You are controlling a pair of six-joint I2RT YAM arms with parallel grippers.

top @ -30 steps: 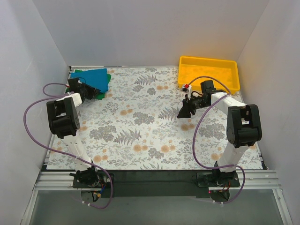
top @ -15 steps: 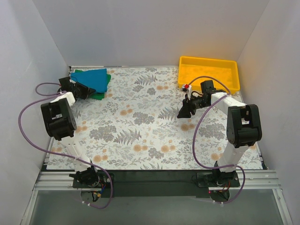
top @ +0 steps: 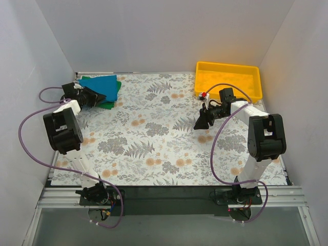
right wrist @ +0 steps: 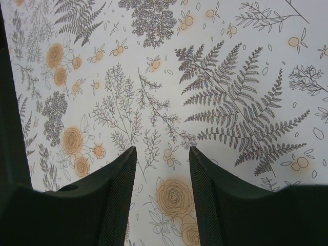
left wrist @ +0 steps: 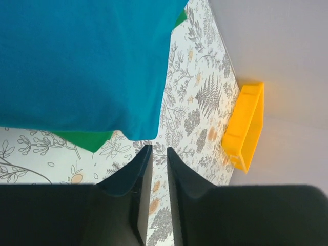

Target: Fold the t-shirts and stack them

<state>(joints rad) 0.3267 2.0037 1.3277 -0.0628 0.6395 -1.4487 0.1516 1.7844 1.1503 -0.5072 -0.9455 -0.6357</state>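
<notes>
The teal-blue t-shirt point(top: 100, 85) lies folded on top of the bright green t-shirt point(top: 108, 104) at the far left corner of the table. In the left wrist view the teal-blue t-shirt point(left wrist: 82, 61) fills the upper left and a corner of the green t-shirt point(left wrist: 82, 140) pokes out under it. My left gripper point(top: 88, 96) point(left wrist: 159, 151) hovers over the stack's near-left part, its jaws a narrow gap apart with nothing between them. My right gripper point(top: 200, 123) point(right wrist: 163, 151) hangs open over bare floral cloth at centre right, holding nothing.
A yellow plastic tray point(top: 228, 66) stands at the back right corner; the left wrist view also catches the tray point(left wrist: 246, 128). Grey walls close in the left, back and right sides. The floral tablecloth point(top: 154, 138) covers the table.
My left gripper has risen a little over the shirt stack and its jaws have stayed nearly shut. The right arm has not moved.
</notes>
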